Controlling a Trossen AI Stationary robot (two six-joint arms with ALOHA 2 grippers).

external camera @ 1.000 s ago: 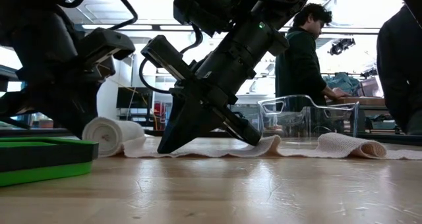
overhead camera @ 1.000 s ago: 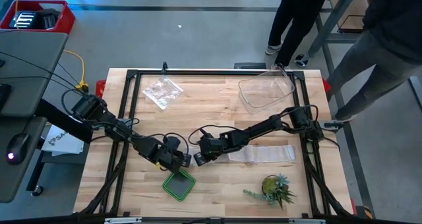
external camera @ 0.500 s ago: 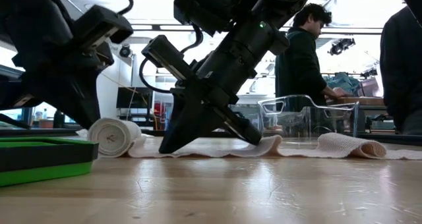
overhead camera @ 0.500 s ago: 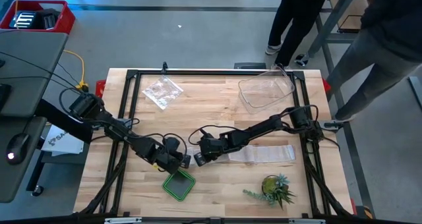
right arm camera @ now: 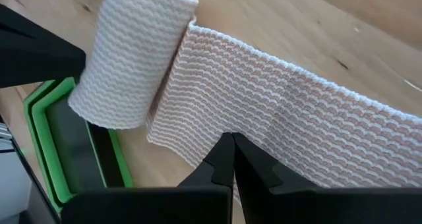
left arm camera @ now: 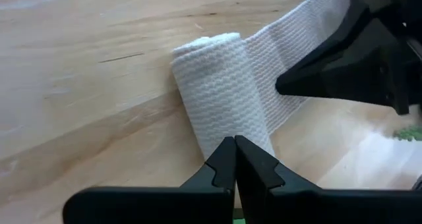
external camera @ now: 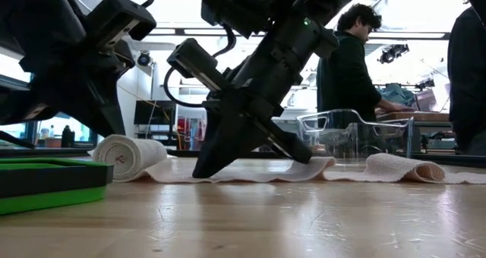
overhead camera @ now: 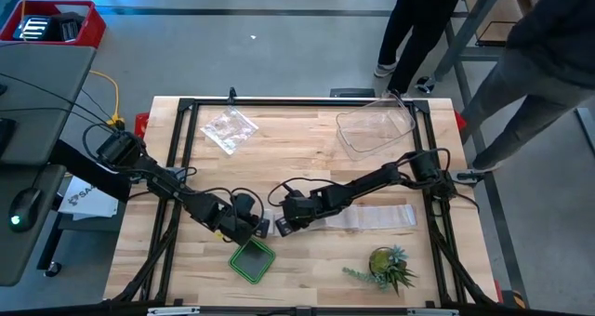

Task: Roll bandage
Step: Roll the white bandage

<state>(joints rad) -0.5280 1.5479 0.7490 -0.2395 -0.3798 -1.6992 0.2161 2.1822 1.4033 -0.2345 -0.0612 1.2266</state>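
The bandage is a white gauze roll (external camera: pixel 127 155) (left arm camera: pixel 221 99) with its loose strip (external camera: pixel 380 168) (right arm camera: pixel 290 125) running along the table toward the right edge. My left gripper (left arm camera: pixel 235 151) (overhead camera: pixel 255 228) is shut and hovers just at the roll's near end. My right gripper (right arm camera: pixel 231 148) (external camera: pixel 202 172) is shut too, with its tips down on the strip close beside the roll. My left gripper's shut fingertips (left arm camera: pixel 224 159) stand over the roll's near end (left arm camera: pixel 227 128), slanting down. Whether they touch it I cannot tell. My right gripper presses its shut fingertips (external camera: pixel 206 167) down on the flat strip (right arm camera: pixel 211 128) a little to the right of the roll. The fingers slant down from the table's right side. The strip lies on the table under them, slightly rippled.
A green tray (overhead camera: pixel 253 260) lies just on the near side of the roll. A clear plastic tub (overhead camera: pixel 376 128) and a clear bag (overhead camera: pixel 229 128) sit at the far side, and a small plant (overhead camera: pixel 390 268) at the near right. People stand beyond the far right corner.
My left gripper has risen a little off the roll's left side and tipped slightly; in the low view the whole roll now shows. The roll and strip stay where they were, with my right gripper still down on the strip.
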